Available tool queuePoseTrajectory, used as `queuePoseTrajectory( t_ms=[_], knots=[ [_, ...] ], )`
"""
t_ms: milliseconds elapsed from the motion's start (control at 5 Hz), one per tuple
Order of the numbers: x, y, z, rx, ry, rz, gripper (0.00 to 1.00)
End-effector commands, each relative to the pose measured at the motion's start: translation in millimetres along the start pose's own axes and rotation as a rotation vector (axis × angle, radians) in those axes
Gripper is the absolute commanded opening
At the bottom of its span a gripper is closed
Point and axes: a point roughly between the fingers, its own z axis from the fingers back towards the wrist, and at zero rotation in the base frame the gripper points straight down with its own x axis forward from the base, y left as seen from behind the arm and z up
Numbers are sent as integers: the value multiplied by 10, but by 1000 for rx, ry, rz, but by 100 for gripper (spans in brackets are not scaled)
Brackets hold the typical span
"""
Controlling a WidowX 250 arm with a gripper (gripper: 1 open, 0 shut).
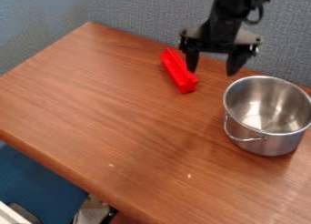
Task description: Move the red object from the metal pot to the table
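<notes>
From the camera, I saw the brown wooden surface running wide across the view, with a grey textured partition standing behind its far edge. The metal pot sat upright near the right side, at about three o'clock in the view, its mouth facing up and a small loop handle showing on its near side. I could see bare shiny metal inside it. Past the near left edge, towards seven o'clock, there was blue floor, and at the bottom some pale and dark items that I could not make out.

The red object lay on the surface towards twelve o'clock, well apart from the pot, its long side slanting from eleven to five o'clock. My gripper was over the far part, its fingers spread wide and nothing between them. In the view, the red object was at nine o'clock from my gripper, just beside the left-hand finger; whether they touched, I could not tell.
</notes>
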Motion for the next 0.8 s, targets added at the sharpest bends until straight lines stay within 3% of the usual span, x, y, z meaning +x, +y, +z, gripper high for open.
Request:
queuePoseTrajectory(
  t_ms=[0, 200, 400, 600],
  knots=[
    [342, 123, 72, -70, -31, -64, 100],
    [343, 192, 92, -89, -11, -129, 100],
    [217, 142, 142, -97, 13, -144, 100],
    [190, 46, 155, -38, 50, -33, 100]
  ],
)
